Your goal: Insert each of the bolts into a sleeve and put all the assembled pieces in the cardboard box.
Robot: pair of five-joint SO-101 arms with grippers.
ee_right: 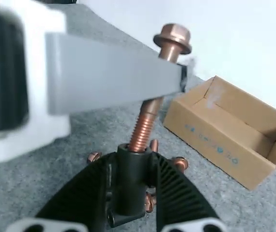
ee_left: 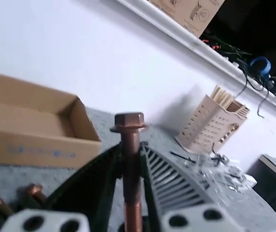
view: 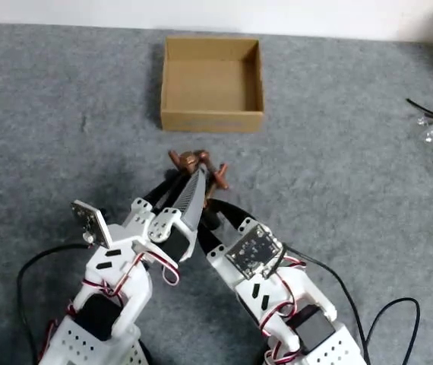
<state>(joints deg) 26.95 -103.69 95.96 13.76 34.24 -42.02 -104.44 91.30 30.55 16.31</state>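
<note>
Copper bolt (ee_right: 145, 124) — tip in black sleeve (ee_right: 130, 180); cardboard box (ee_right: 215, 145) nearby.

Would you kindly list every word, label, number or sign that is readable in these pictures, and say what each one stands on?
Blue print along the front wall of the cardboard box: too blurred to read.
Dark marks on the carton on the white ledge behind: too small to read.
Nothing else carries legible text, so no line can be quoted.

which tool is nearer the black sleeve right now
Right. The right tool is shut on the sleeve; the left tool is just above it, gripping the bolt whose tip sits in the sleeve's mouth.
</note>
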